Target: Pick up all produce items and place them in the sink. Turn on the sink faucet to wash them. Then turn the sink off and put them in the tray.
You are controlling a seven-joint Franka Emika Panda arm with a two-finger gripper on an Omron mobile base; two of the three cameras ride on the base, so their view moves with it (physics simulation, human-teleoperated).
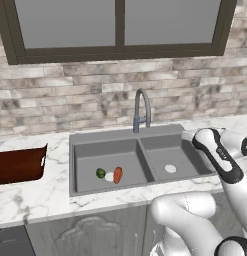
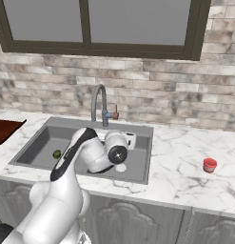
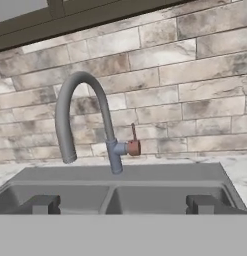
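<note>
Arching over dark grey sink [image 1: 107, 146]: smooth metal gooseneck faucet [image 3: 80, 120], w/ hand [image 3: 124, 204] wide.

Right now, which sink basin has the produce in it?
The left basin: the green lime and orange carrot lie by its drain. The right basin holds just its own drain.

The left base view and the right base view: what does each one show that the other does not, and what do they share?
Left base view alone: the tapered orange-red vegetable lying in the left basin, and the pale handle on the dark reddish-brown wooden tray.

Right base view alone: a small red cup standing on the marble counter, right of the sink.

Both: the dark grey double-basin sink, the grey gooseneck faucet, and the round dark-green fruit in the left basin.
</note>
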